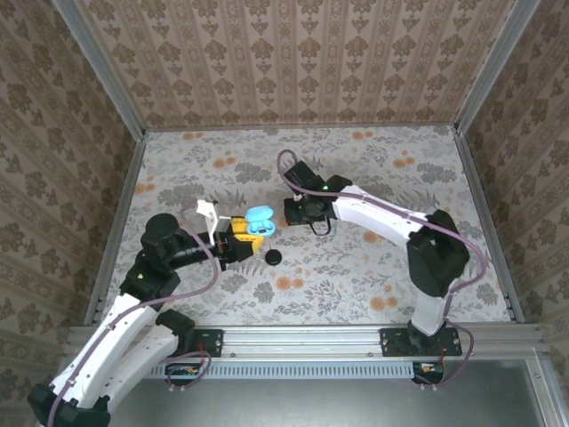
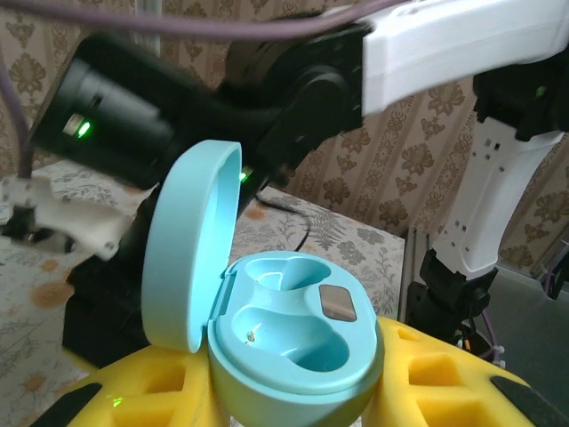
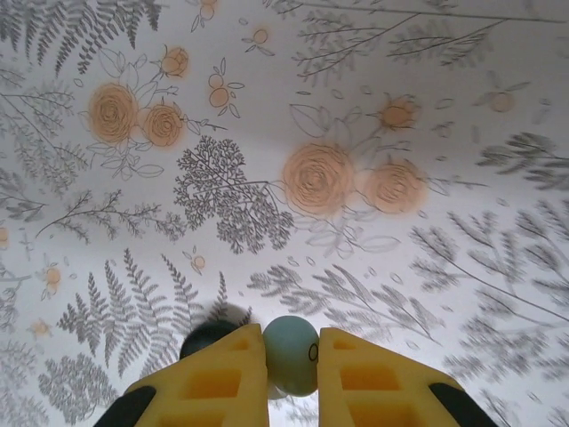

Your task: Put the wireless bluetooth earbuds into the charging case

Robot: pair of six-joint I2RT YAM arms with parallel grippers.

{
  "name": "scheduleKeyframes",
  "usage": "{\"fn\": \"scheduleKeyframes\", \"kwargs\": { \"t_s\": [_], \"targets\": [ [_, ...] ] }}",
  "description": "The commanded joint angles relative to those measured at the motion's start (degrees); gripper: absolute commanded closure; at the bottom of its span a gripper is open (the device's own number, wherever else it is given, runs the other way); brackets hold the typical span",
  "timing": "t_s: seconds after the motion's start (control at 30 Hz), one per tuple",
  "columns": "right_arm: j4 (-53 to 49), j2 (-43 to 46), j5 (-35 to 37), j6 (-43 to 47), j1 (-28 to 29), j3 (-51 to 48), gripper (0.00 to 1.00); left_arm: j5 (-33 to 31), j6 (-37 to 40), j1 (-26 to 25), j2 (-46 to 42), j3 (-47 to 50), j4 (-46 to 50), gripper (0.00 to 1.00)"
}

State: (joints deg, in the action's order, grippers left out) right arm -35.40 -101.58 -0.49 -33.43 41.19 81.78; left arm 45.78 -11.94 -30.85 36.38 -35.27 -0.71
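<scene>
Turquoise earbud (image 3: pixel 291 354) pinched between yellow pads (image 3: pixel 222 382) of right jaws, close over bench (image 3: pixel 373 116). Bench cloth pale, printed with orange roses and grey ferns. Turquoise charging case (image 2: pixel 293 356), lid up, clamped in left jaws left of bench centre. Small black object (image 1: pixel 273 257) lying beside it. Walls (image 1: pixel 293 62) papered in beige damask; aluminium posts (image 1: pixel 100 62) at corners.

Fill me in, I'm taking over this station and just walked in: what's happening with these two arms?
The left gripper holds the turquoise charging case with its lid open; both wells look empty. The right gripper, off to the case's right, is pinched shut on a turquoise earbud low over the floral table. No earbud is in the case yet. A small black piece lies on the table near the case.
</scene>
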Motion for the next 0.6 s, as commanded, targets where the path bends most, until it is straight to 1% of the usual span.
{"fn": "scheduleKeyframes", "kwargs": {
  "t_s": [0.0, 0.1, 0.33, 0.57],
  "targets": [
    [-0.55, 7.2, 1.12, -0.85, -1.09, -3.54, 0.85, -0.29, -0.48, -1.49, 1.49, 1.39, -8.89, 0.93],
    [-2.59, 12.72, 2.18, -0.35, -1.79, -5.67, 0.86, -1.9, 0.99, -3.17, 3.82, 1.95, -11.87, 0.93],
    [-7.26, 24.79, 4.09, -0.47, -2.08, -8.37, 0.87, -4.9, 5.31, -7.71, 10.58, 0.67, -14.42, 0.93],
    [-6.86, 35.91, 0.55, -1.39, -2.08, -13.64, 0.86, -7.1, 8.75, -10.18, 15.52, 0.65, -19.64, 0.93]
  ]
}}
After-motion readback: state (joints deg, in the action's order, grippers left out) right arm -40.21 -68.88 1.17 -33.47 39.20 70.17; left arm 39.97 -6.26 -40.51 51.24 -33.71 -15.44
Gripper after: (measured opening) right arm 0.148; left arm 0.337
